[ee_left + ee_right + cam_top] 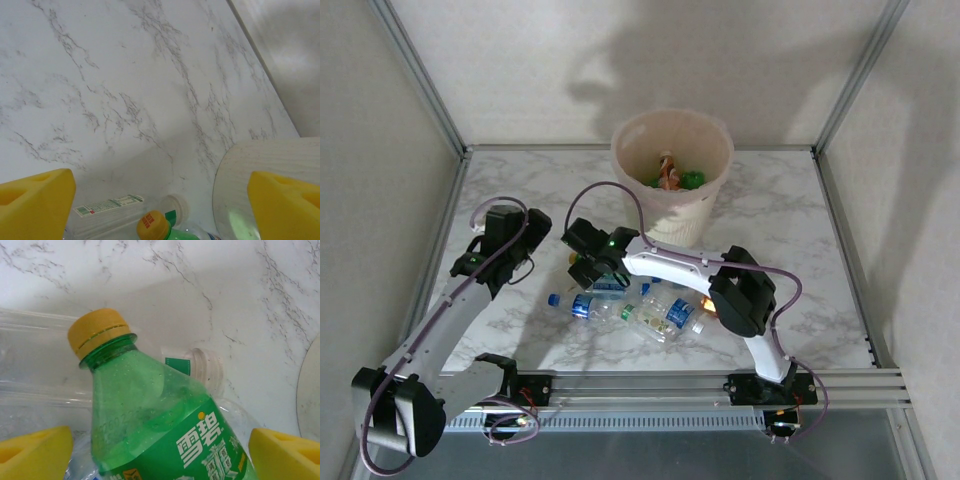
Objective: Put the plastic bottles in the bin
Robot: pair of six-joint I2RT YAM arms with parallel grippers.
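Found the large round tapered cream bin with a thin pinkish liner (pixel 672 215) standing at the far middle of the white marbled table (pixel 800 260), green bottles (pixel 692 179) and a reddish-orange one (pixel 668 170) already inside it. Saw a loose heap of small clear plastic bottles with blue labels and caps (pixel 640 308) lying on their sides nearer the front edge, in front of the bin and apart from it. Caught the right gripper (pixel 160 432) low over that heap, yellow pads (pixel 35 452) spread wide, a green plastic bottle with a yellow cap (pixel 150 410) lying between them (a gap showed beside one pad, so not clamped). Noted a clear bottle with a white cap (pixel 205 367) lying just behind it. Spotted the left gripper (pixel 159 175) over bare marble beside the heap, its pads likewise wide apart and gripping nothing.
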